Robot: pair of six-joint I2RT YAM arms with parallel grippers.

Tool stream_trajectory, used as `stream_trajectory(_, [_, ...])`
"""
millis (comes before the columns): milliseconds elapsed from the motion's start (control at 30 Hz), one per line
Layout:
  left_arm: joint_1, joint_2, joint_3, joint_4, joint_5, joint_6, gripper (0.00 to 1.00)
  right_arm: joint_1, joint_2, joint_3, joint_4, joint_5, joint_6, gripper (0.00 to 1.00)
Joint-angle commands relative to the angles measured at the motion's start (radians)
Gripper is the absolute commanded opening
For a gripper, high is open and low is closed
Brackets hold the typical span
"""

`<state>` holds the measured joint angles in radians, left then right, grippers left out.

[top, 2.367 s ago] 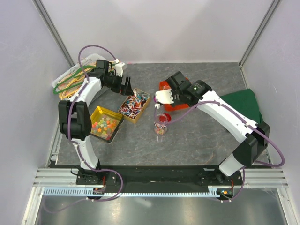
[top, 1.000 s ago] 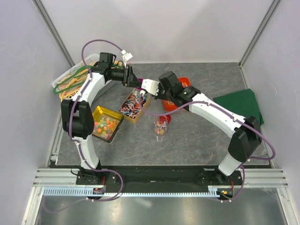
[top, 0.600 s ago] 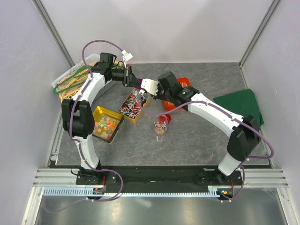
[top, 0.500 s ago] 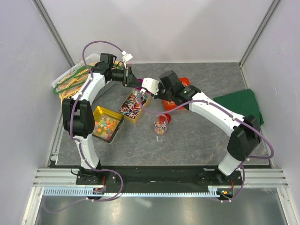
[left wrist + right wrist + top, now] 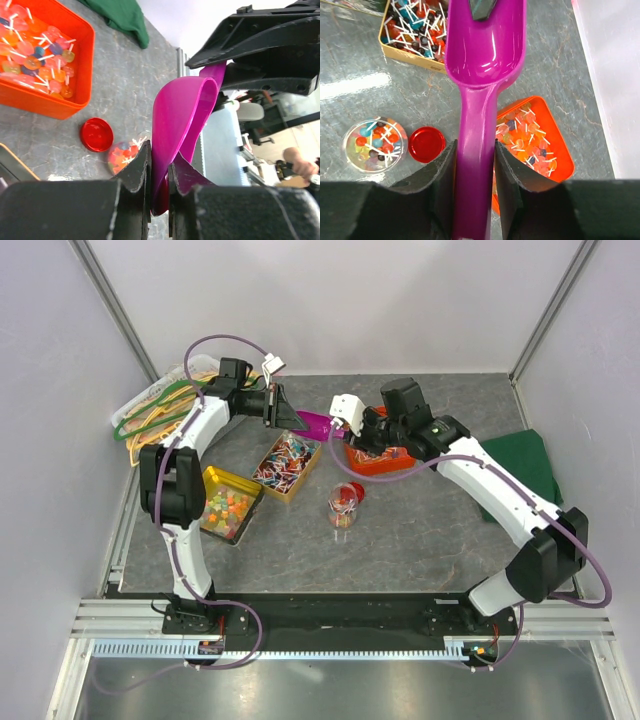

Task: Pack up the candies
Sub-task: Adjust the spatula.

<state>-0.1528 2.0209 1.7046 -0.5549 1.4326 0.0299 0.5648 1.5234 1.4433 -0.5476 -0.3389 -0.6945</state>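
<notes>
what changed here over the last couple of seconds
The right arm swung from over the jar toward the left arm, and the left fingers closed on the bowl of the purple scoop. The right arm then drew back rightward, right fingers either side of the handle; grip unclear. Tins, jar, red lid and orange tray stayed put.

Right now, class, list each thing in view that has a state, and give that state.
scoop: empty, held in the air
left hand: shut on the scoop's bowl wall
right hand: astride the scoop's handle; grip unclear
jar: open, candies inside
red lid: off, lying beside the jar
wrapped-candy tin: open, filled
round-candy tin: open, partly filled
orange tray: open, holding candies
</notes>
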Motion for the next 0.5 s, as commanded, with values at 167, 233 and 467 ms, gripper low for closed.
stream_trajectory(167, [0.027,0.013,0.027,-0.007,0.135,-0.019,0.02,-0.042,-0.078,-0.018,0.018,-0.026,-0.02,0.4])
stream_trajectory(233, [0.033,0.019,0.03,-0.007,0.138,-0.021,0.02,-0.043,-0.086,-0.024,0.014,-0.034,-0.022,0.4])
stream_trajectory(467, [0.042,0.032,0.043,0.006,0.149,-0.048,0.02,-0.043,-0.098,-0.052,0.011,-0.028,-0.034,0.43])
